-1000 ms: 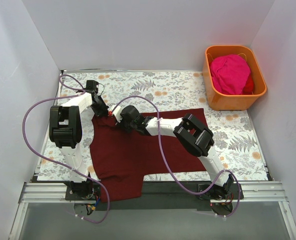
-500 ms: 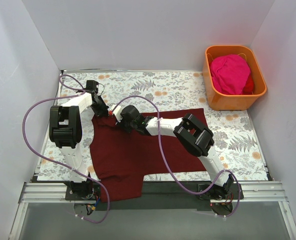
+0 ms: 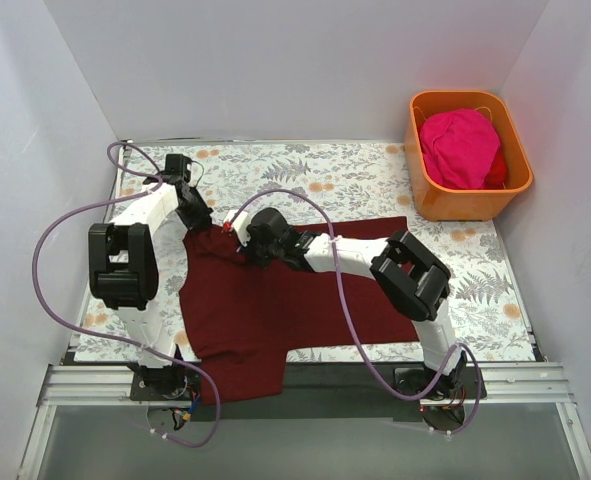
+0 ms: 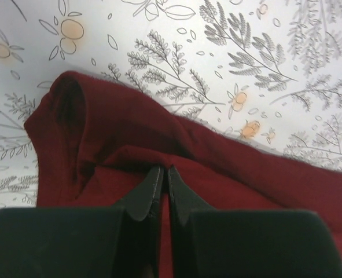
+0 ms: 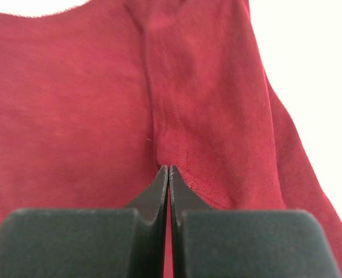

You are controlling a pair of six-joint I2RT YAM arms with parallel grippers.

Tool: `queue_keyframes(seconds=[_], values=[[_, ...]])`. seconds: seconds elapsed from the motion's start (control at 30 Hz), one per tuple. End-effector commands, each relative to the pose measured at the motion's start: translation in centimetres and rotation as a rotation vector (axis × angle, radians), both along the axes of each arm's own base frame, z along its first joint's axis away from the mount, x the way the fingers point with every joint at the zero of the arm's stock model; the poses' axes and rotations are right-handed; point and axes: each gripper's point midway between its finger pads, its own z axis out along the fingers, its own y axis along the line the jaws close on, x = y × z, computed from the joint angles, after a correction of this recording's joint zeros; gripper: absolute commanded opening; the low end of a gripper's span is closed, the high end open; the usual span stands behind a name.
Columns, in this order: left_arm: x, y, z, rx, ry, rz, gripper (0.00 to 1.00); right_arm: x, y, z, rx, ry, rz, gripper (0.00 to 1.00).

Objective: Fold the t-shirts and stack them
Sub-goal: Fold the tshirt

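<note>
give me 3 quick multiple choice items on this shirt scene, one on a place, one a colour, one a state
1. Where is the pink t-shirt?
A. in the orange tub
B. flat on the table
C. under the left arm

2. What colour is the t-shirt spread on the table?
A. blue
B. dark maroon
C. white

3. How do the left hand and right hand stand?
A. both wide open
B. only the left shut
C. both shut on the maroon cloth

Key: 1 A, it sits bunched inside the tub. 2 B, seen in all views. 3 C, each wrist view shows fingers pinched together on cloth.
</note>
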Motion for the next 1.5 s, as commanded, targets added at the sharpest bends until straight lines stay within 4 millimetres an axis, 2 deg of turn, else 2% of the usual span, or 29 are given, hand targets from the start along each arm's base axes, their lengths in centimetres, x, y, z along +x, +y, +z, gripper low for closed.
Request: queue_keyframes(seconds=[0.0, 0.07, 0.13, 0.47, 0.6, 0.73, 0.83, 0.9, 1.0, 1.13, 1.17, 1.23, 1.3, 1.47], values=[[-1.4, 0.4, 3.2, 0.008, -0.043, 0.010, 0.00, -1.9, 0.1, 2.7, 0.048, 0.027, 0.058, 0.01], [-2.7, 0.4, 3.1, 0.008, -0.019, 0.008, 0.00, -2.8, -0.3, 2.8, 0.050, 0.049, 0.073, 0.01], [-3.4, 0.4, 3.9, 0.009, -0.031, 0.010, 0.00, -3.4, -0.5, 3.1, 0.052, 0.065, 0.084, 0.01], [-9.3, 0.3, 2.9, -0.008, 0.044, -0.009, 0.00, -6.9, -1.7, 3.5, 0.068, 0.163, 0.161, 0.01], [-10.4, 0.8, 3.5, 0.015, 0.044, 0.003, 0.00, -8.1, -2.2, 4.0, 0.077, 0.190, 0.196, 0.01], [-11.7, 0.4, 3.9, -0.006, 0.051, 0.007, 0.02, -9.0, -2.5, 4.3, 0.082, 0.211, 0.229, 0.01], [-12.6, 0.7, 3.8, 0.002, 0.056, 0.022, 0.02, -9.4, -3.1, 3.2, 0.046, 0.233, 0.238, 0.01], [-13.7, 0.8, 2.9, 0.006, 0.090, 0.031, 0.03, -9.6, -3.2, 2.7, 0.031, 0.242, 0.244, 0.01], [-15.0, 0.6, 1.8, -0.008, 0.123, 0.041, 0.08, -9.9, -3.3, 1.5, 0.006, 0.262, 0.258, 0.01], [-15.6, 0.5, 1.4, -0.016, 0.118, 0.061, 0.27, -10.1, -3.4, 0.5, -0.012, 0.279, 0.268, 0.01], [-15.6, 0.6, 1.4, -0.017, 0.111, 0.066, 0.36, -10.1, -3.4, 0.4, -0.014, 0.281, 0.268, 0.01], [-15.8, 0.5, 1.4, -0.024, 0.099, 0.072, 0.40, -10.1, -3.5, 0.5, -0.015, 0.277, 0.266, 0.01], [-16.1, 0.3, 1.1, -0.036, 0.096, 0.079, 0.50, -10.0, -3.7, 0.6, -0.018, 0.268, 0.261, 0.01], [-17.0, 0.5, 0.2, -0.026, 0.123, 0.080, 0.51, -9.8, -3.8, 0.9, -0.016, 0.256, 0.256, 0.01]])
